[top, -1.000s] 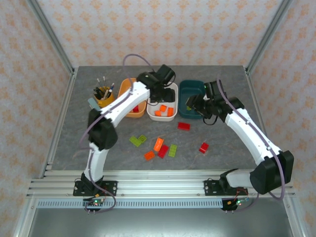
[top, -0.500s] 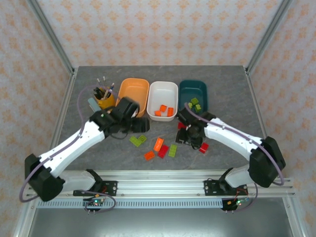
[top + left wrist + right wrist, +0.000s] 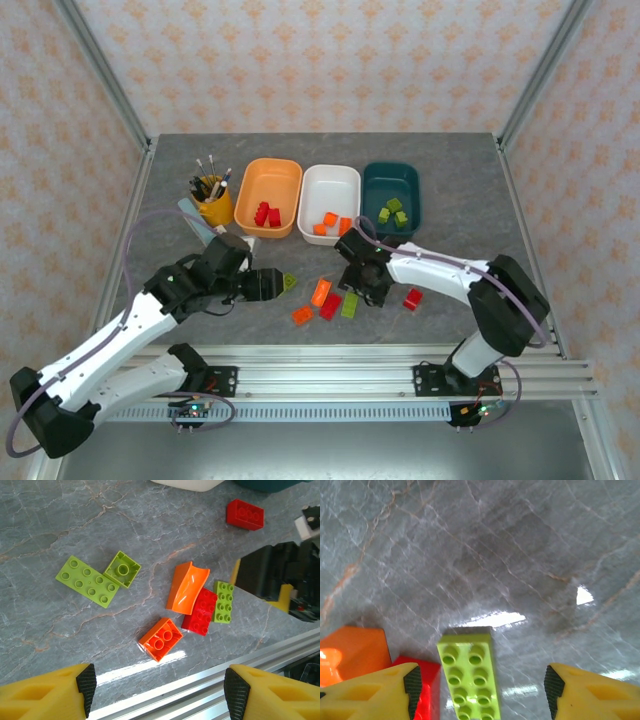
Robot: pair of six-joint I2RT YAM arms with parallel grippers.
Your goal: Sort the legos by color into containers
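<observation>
My right gripper [image 3: 481, 680] released, straddling green brick [image 3: 469, 677] near worktop's front edge, red brick [image 3: 430, 690] tight alongside. I'd centre, drop straight, pinch long sides only. My left gripper [image 3: 157, 685] released, empty. Goal: teal tub [image 3: 390, 182], back edge.

Lime brick [image 3: 468, 675] partly beyond bottom edge

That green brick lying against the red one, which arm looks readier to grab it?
Right. The right gripper, open, hangs over that green brick, which lies between its jaws. The left gripper is off to the side, nearer a long green brick.
</observation>
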